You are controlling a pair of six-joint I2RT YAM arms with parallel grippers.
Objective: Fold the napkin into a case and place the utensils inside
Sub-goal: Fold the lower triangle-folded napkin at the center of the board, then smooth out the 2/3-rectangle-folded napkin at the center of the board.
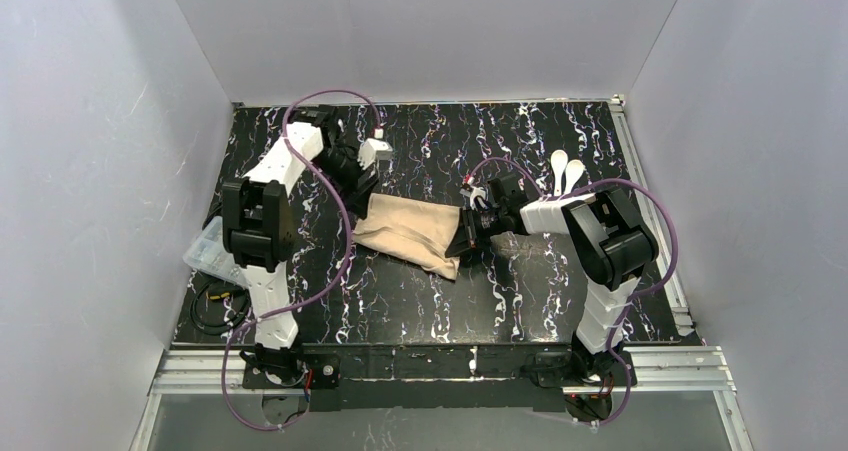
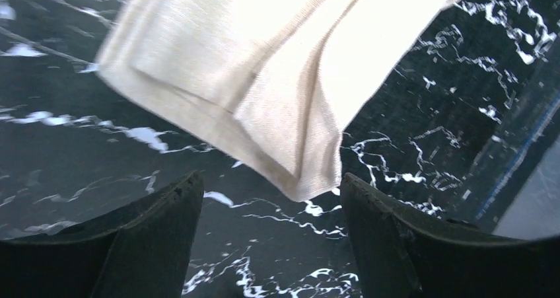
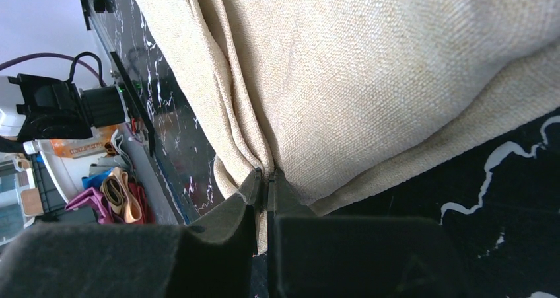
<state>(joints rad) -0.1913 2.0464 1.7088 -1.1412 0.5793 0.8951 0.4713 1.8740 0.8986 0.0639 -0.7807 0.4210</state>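
The beige napkin lies folded into a slanted band at the table's middle. My right gripper is shut on a pinched fold at its right end; in the right wrist view the fingers press together with cloth bunched between them. My left gripper stands open just beyond the cloth's far left corner. In the left wrist view the near left corner lies between and ahead of the two dark fingertips, touching neither. Two white utensils lie side by side at the back right, behind the right arm.
A clear plastic compartment box sits at the table's left edge beside the left arm; coloured bands show in a white tub off the table in the right wrist view. White walls close in on three sides. Purple cables loop over both arms.
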